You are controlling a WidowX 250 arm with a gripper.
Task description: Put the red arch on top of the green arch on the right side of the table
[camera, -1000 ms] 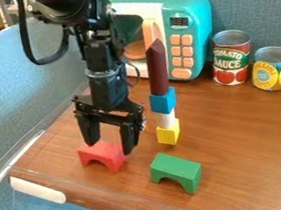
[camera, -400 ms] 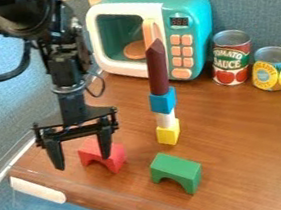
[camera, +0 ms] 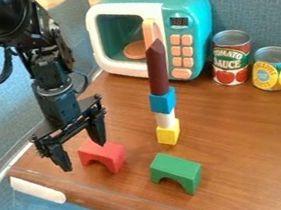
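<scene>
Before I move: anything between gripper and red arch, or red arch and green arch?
Nothing visible in either gap. Gripper hangs open by the red arch; the block tower stands off the direct line to the green arch, toward the toy microwave.

Glossy wood tabletop (camera: 243, 135), shiny metal cans (camera: 231, 37), matt red arch (camera: 109, 152)

Green arch (camera: 176, 171), red arch (camera: 103, 155)

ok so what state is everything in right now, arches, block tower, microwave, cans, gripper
gripper: open, empty
red arch: on the table, opening down
green arch: on the table, opening down, nothing on top
block tower: stacked, upright
microwave: door looks shut
red can: upright
yellow can: upright
</scene>
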